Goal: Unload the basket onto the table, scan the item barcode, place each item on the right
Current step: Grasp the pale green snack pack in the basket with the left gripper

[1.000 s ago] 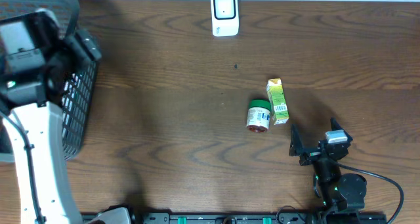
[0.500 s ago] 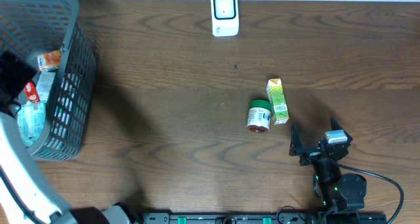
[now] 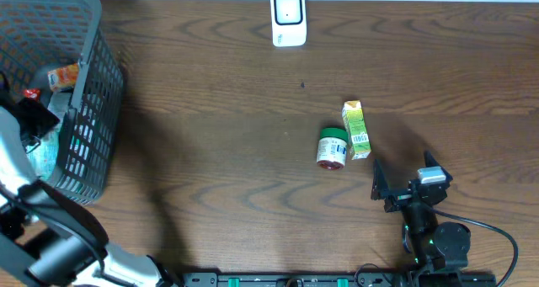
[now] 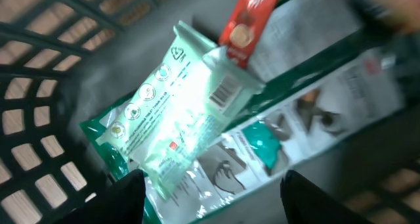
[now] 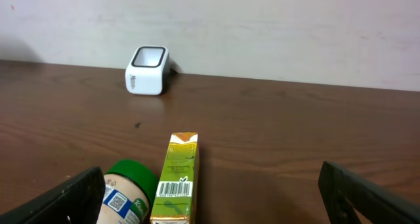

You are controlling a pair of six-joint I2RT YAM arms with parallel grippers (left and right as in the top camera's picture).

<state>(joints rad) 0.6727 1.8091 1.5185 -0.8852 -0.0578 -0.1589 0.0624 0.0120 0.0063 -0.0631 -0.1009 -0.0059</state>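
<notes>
My left gripper point(image 4: 213, 207) hangs open inside the dark mesh basket point(image 3: 93, 110), its fingers wide apart over a pale green pouch point(image 4: 184, 112) with a barcode on it. A red packet point(image 4: 249, 20) and a flat green-and-white box point(image 4: 308, 112) lie beside the pouch. The white scanner point(image 3: 288, 18) stands at the table's far edge. My right gripper point(image 3: 404, 186) rests open near the front. Just ahead of it lie a yellow-green carton point(image 5: 177, 178), barcode up, and a green-lidded jar point(image 5: 125, 194).
The basket's walls close in around my left gripper on all sides. The carton point(image 3: 356, 130) and the jar point(image 3: 333, 147) lie side by side right of the table's middle. Bare wood stretches between the basket and them.
My left arm has dropped from above the basket down into it, over the items inside. Its fingers have started to narrow. The right arm has not moved.
</notes>
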